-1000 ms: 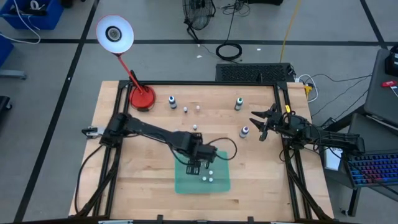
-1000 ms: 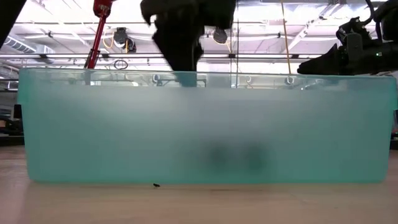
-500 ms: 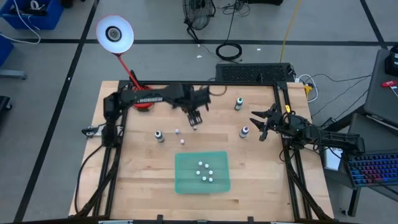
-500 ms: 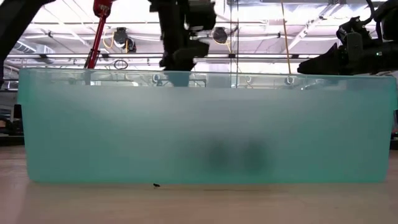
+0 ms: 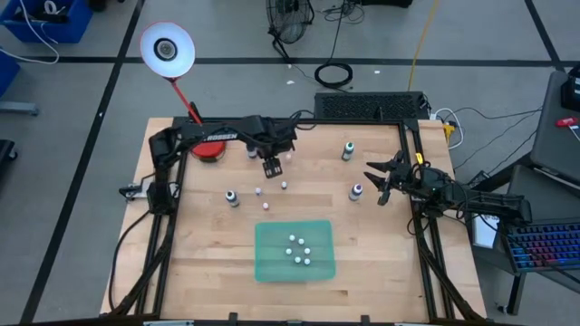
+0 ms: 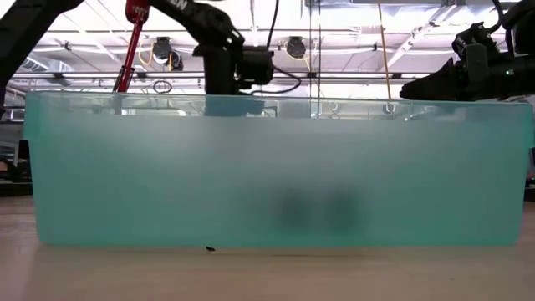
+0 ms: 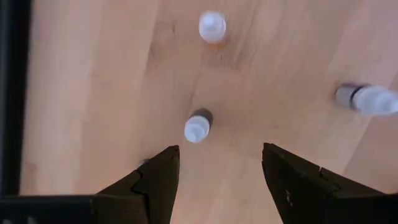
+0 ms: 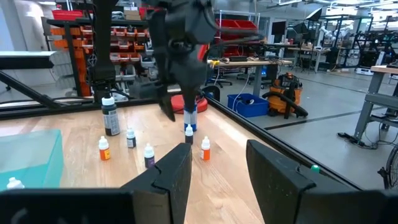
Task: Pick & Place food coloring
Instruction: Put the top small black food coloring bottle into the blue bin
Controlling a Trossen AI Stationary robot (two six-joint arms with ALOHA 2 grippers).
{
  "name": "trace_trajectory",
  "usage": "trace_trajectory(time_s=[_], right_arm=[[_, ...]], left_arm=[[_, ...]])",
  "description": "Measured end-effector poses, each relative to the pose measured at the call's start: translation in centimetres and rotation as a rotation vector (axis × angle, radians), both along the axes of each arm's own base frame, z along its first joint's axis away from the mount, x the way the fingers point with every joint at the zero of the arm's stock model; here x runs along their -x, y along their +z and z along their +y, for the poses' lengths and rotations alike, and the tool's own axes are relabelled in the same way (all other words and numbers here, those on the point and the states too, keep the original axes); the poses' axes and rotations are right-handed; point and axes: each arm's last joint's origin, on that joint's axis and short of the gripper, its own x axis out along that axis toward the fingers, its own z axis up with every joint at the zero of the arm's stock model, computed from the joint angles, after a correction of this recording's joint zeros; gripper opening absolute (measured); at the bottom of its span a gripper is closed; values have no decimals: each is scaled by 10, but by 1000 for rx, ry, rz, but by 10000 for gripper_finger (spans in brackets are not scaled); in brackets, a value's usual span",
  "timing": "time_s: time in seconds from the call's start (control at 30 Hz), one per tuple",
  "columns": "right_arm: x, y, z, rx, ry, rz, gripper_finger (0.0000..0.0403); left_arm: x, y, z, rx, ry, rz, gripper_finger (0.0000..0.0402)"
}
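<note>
Hovering over the upper middle of the high view: the left gripper point(image 5: 271, 167), fingers point(image 7: 155, 180) spread wide, holding nothing. Seen between those fingers in the left wrist view: one tiny food coloring bottle point(image 7: 198, 127), upright on the bare wood, white cap toward the camera, dark body beneath. Not yet touched.

Other small bottles point(image 5: 284, 185) loose on the table point(image 5: 181, 235), just below the gripper in the high view. More white caps point(image 5: 302, 251) already down inside the frosted teal bin point(image 5: 267, 269) at lower centre. Taller bottles point(image 5: 356, 191) standing apart, toward the right.

Parked at the right edge of the table: the right gripper point(image 5: 375, 183), fingers likewise apart and empty.

Probably very light, stiff and smooth, most likely plastic; round and narrow, so easily knocked over or rolled by an off-centre finger. Little risk of breaking, more of slipping or tipping. Best taken from straight above, pads closing on the body just under the cap, or across the cap itself, squeezed gently and squarely.

Pale wood table, grained and matte; translucent, straight-walled bin.
</note>
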Motion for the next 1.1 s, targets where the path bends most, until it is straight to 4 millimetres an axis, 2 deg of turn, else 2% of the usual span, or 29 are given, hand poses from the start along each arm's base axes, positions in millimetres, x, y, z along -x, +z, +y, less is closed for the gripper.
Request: trace_trajectory(time_s=[0.2,0.43,0.77,1.1], right_arm=[[0,0,0,0,0,0,141],[0,0,0,0,0,0,141],[0,0,0,0,0,0,141],[0,0,0,0,0,0,141]], left_arm=[[6,-25,6,-14,-4,-20,230],[10,-44,8,-35,-27,-48,230],[12,-55,7,-49,-57,-65,230],[10,-54,8,-52,-69,-87,230]])
